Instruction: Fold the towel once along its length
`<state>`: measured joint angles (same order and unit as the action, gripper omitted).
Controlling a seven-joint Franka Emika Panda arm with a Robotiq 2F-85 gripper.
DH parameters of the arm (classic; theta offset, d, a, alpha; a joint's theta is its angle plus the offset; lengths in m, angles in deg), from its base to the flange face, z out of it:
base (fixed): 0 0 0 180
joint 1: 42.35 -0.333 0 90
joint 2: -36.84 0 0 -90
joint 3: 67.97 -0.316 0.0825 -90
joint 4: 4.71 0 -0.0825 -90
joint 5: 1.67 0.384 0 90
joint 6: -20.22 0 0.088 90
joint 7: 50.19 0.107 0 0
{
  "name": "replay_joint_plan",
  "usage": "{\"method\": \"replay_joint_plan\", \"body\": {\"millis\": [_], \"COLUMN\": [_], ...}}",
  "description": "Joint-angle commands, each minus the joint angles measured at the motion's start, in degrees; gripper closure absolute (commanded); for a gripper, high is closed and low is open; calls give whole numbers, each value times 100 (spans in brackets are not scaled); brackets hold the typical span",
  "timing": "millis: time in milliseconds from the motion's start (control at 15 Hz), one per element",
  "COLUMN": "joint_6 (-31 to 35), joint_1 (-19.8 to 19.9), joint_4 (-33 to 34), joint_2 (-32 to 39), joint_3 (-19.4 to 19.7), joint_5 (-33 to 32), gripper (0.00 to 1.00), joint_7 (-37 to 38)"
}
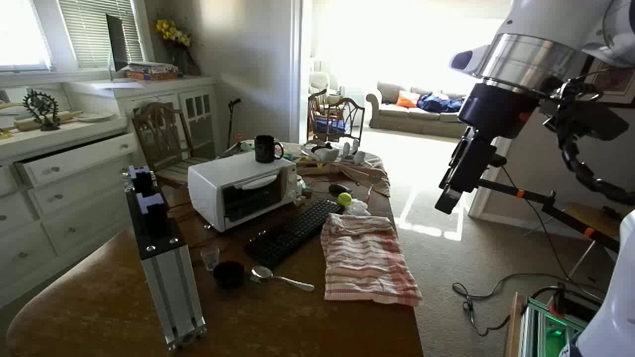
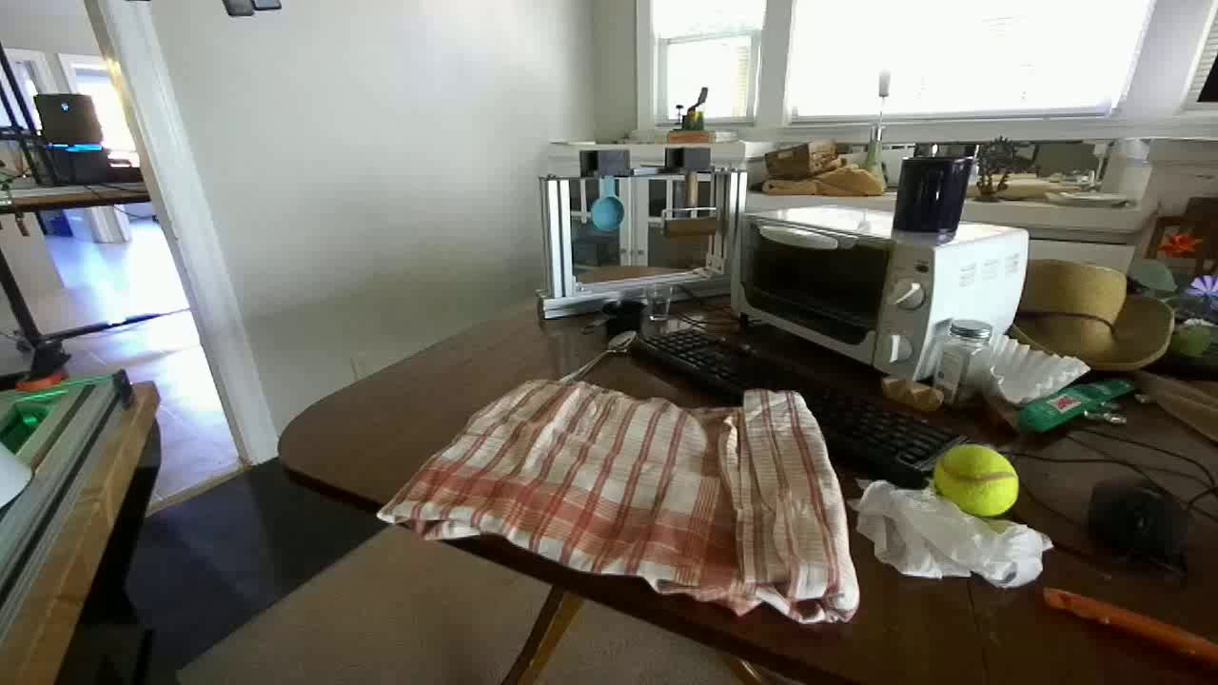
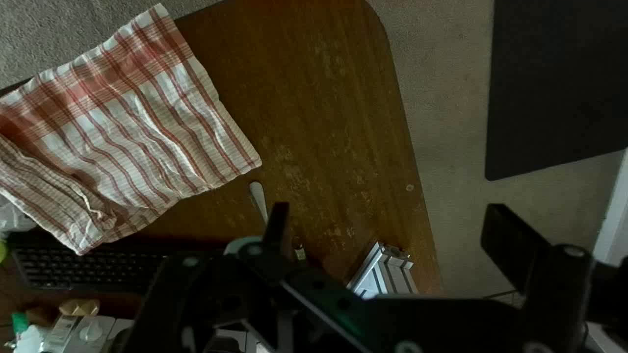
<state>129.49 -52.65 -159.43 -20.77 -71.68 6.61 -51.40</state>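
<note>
The red-and-white striped towel [image 1: 367,260] lies flat but wrinkled along the table's edge. In an exterior view the towel [image 2: 609,476] has a strip folded over at its end near the tennis ball, and one side hangs slightly past the table edge. In the wrist view the towel [image 3: 132,117] is at the upper left, with the folded strip at lower left. My gripper [image 1: 449,199] is raised in the air, off to the side of the table and apart from the towel. In the wrist view the gripper's fingers [image 3: 387,228] are wide apart with nothing between them.
A black keyboard [image 1: 297,233] and a spoon [image 1: 292,282] lie beside the towel. A white toaster oven [image 1: 218,173] carries a black mug [image 1: 265,148]. A tennis ball [image 2: 975,479] sits by crumpled white paper [image 2: 942,542]. A metal frame [image 1: 171,282] stands on the table.
</note>
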Motion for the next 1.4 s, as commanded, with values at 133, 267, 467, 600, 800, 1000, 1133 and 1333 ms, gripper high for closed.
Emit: {"method": "replay_joint_plan", "body": {"millis": [133, 267, 467, 600, 800, 1000, 1133, 1333], "joint_6": [-22, -22, -30, 163, 700, 1421, 1769, 2775], "joint_1": [50, 50, 52, 236, 654, 940, 1009, 1202], "joint_4": [17, 17, 89, 94, 195, 469, 719, 1051], "joint_2": [3, 4, 403, 784, 1611, 2621, 3267, 4267], "joint_3": [-32, -32, 295, 636, 1085, 1478, 1709, 1749], "joint_5": [34, 34, 114, 20, -294, -461, -392, -689], "gripper": [0, 0, 0, 0, 0, 0, 0, 0], "joint_7": [-35, -35, -297, -553, -895, -1356, -1639, -2016]}}
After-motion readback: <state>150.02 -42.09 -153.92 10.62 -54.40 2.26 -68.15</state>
